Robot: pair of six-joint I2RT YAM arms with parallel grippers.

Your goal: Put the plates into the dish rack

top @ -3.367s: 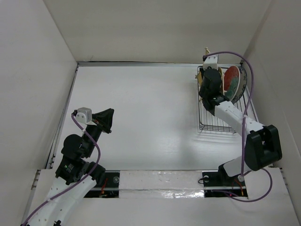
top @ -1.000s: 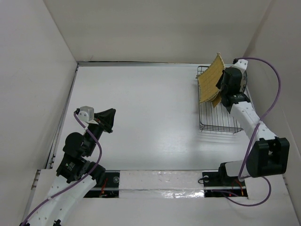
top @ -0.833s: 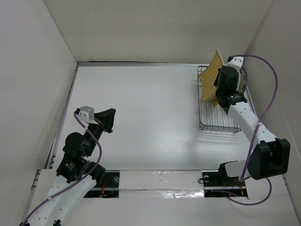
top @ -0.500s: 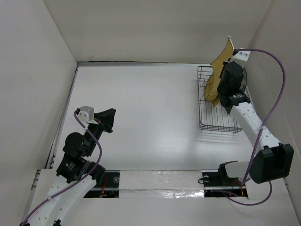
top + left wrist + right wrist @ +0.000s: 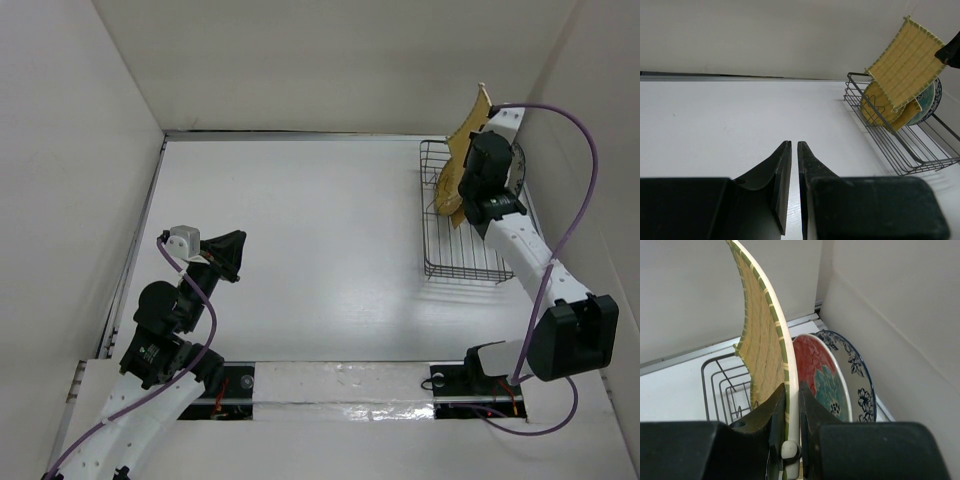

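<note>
Above the far end of the rack (image 5: 462, 225), at the right back corner of the table (image 5: 320, 230), the right gripper (image 5: 791, 407) holds a square woven plate (image 5: 762, 340) up in the air. In the right wrist view the plate stands on edge, running straight up from between the two fingers (image 5: 774, 410). Its pale rim sits in the narrow slot between them, so the jaws are pinching it by its side edge with one finger on each face. In the left wrist view the same plate (image 5: 905, 62) hangs tilted like a diamond, its lower corner over the rack's (image 5: 900, 145) far end and above the plates already there.

Inside the rack a round woven plate (image 5: 874, 104) leans upright near the far wire end. Behind it another yellow woven plate (image 5: 908, 114) shows below the held one. Farther toward the side wall stand a red-and-teal plate (image 5: 821, 375) and, last, a blue-and-white plate (image 5: 856, 377), both on edge and close together.

The left gripper (image 5: 791, 150) hovers over the near left part of the table, well apart from the rack. Its jaws are pressed almost together with only a thin slit between them, and nothing is in it.
</note>
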